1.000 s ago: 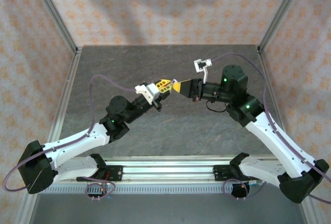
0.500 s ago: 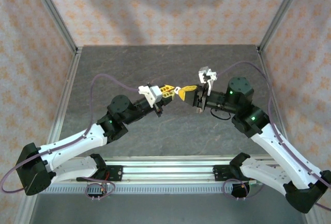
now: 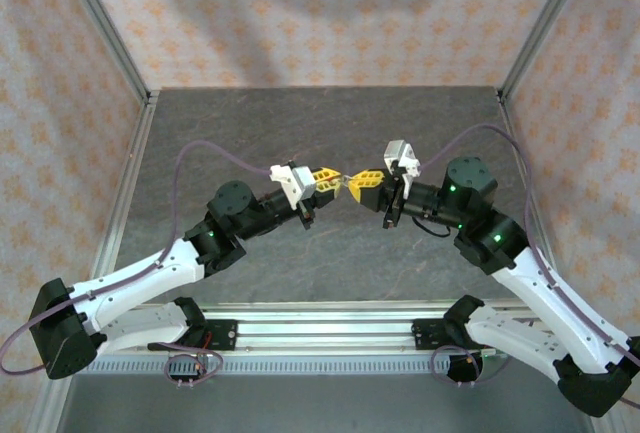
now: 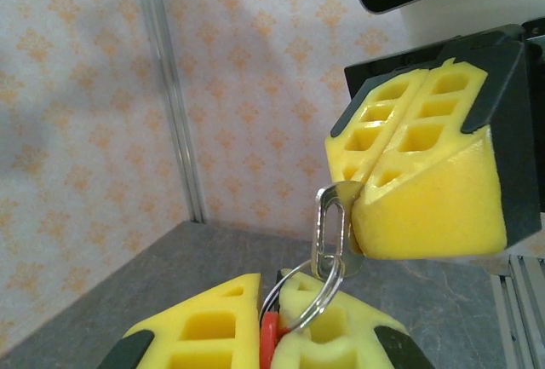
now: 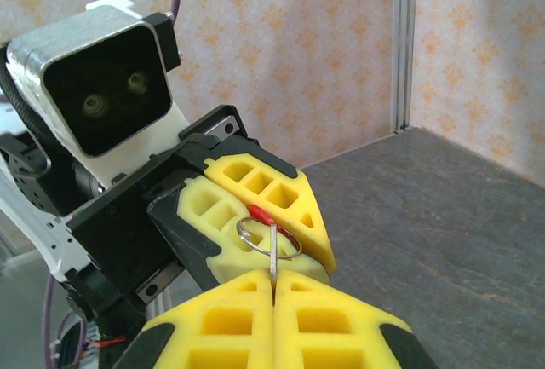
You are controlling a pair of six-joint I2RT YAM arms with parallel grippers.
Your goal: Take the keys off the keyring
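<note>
The thin silver wire keyring (image 4: 330,291) hangs in mid-air above the dark grey stone-look table (image 3: 250,123), between the two arms. On one side of the keyring, the left gripper (image 3: 324,177) has its yellow foam fingers (image 4: 213,335) pressed together on the ring's lower arc, along with a small red piece (image 4: 269,341) wedged beside it. On the other side, the right gripper (image 3: 364,181) has its yellow fingers (image 4: 417,156) closed on a flat silver metal key (image 4: 330,226) whose head is threaded on the ring. The risk, as I judge it, is a straight pull. If the key has not been worked to the ring's split, tugging would drag the ring out of the soft foam or slide the key from its pinch, and either could drop to the table below the keyring. A twist could also bend the wire. The ring's split end cannot be made out, most of the key is buried between the right pads, and whether the red piece is a second key's head or a tag cannot be told. From above, the keyring is too small to read.
</note>
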